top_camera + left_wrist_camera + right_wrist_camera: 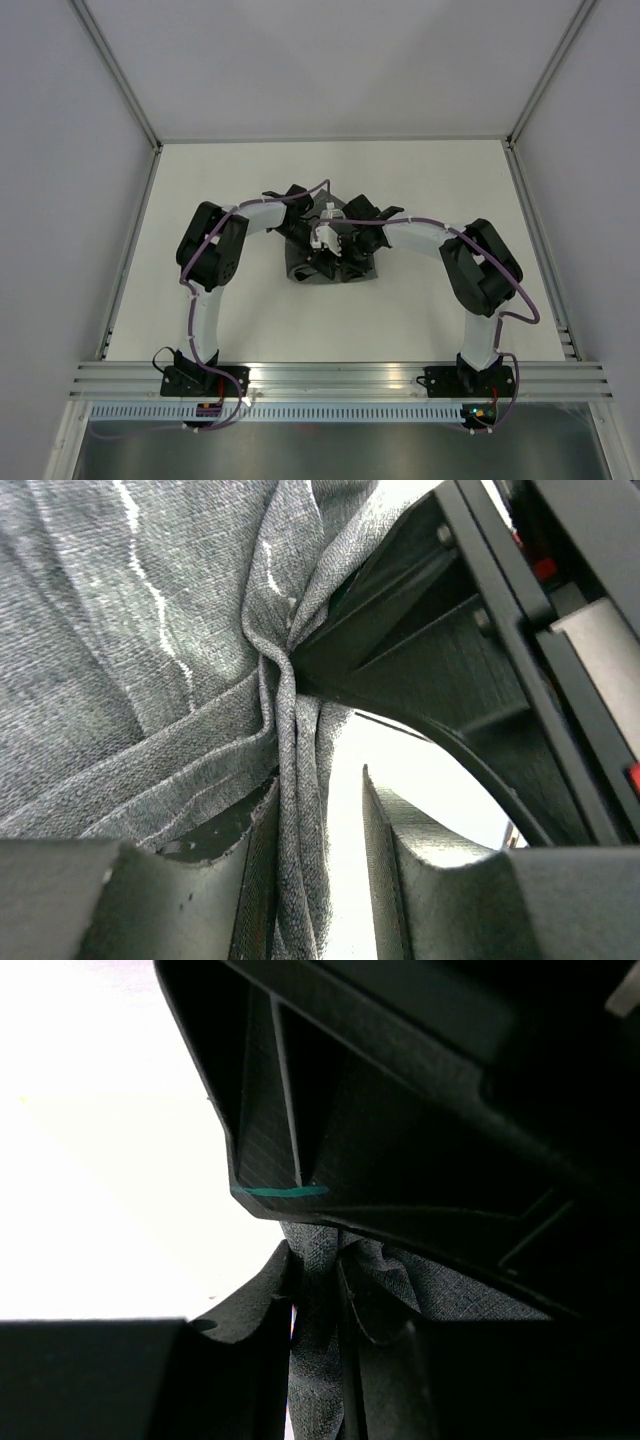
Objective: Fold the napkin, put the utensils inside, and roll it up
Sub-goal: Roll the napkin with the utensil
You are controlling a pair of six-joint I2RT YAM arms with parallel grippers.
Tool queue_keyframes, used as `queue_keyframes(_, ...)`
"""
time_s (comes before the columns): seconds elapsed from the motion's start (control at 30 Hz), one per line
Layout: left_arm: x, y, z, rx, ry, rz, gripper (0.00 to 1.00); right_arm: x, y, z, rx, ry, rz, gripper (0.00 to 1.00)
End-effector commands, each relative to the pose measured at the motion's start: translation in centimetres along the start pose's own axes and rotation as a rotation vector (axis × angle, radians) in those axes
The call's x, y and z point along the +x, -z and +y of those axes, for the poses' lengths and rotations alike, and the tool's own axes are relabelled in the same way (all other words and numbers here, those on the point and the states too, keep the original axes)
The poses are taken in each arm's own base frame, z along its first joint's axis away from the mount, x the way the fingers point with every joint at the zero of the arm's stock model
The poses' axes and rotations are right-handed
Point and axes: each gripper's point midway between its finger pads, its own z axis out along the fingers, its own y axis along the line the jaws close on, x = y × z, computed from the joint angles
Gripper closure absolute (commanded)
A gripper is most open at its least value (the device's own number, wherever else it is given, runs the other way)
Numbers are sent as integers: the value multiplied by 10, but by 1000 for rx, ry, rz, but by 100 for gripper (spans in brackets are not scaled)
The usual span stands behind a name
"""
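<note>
- In the top view, the two arms stood at the near edge of the table (400,330) and bent inward, with their wrists together over its middle. The wrists and cables hid the fingers there.
- Beneath the wrists the napkin (303,268) sat bunched at the table's centre. Its near edge lay on the surface, spread from 9 to 3 o'clock, and the rest was gathered upward.
- Only the left wrist view showed the left claw (318,785) standing apart, with bare table visible between its fingers. A gathered strip of the napkin ran through that gap, its long axis from 12 to 6 o'clock, and lay against the 9 o'clock finger.
- Farther off in that view, the right claw (298,668) filled the 1 to 3 o'clock side. Its tip pinched the cloth into a tight knot of folds.
- Beyond the knot, a pale stitched line (150,590) ran across the fabric from 11 toward 5 o'clock.
- Only the right wrist view showed the right claw's own fingers clamped on a narrow fold of the napkin, which hung toward 6 o'clock. The left claw's dark body loomed above it, from 12 to 3 o'clock.
</note>
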Motion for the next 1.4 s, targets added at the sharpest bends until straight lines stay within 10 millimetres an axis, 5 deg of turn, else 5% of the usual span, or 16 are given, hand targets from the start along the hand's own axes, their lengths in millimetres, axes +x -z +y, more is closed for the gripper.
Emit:
queue_keyframes(0.0, -17, 10, -18, 63, 18, -79, 59, 22, -3, 4, -74, -55, 51, 83)
queue_keyframes(0.37, -60, 61, -1, -197, -46, -391, 56, 28, -5, 2, -249, -168, 46, 84)
queue_keyframes(0.63, -95, 111, -17, -405, -211, -644, 52, 36, -5, -4, -346, -244, 68, 84)
queue_keyframes(1.17, -102, 124, -29, -441, -341, -716, 52, 55, -19, -7, -457, -408, 147, 86)
queue_keyframes(1.37, -88, 148, -63, -594, -565, -883, 48, 57, -22, -6, -505, -467, 168, 86)
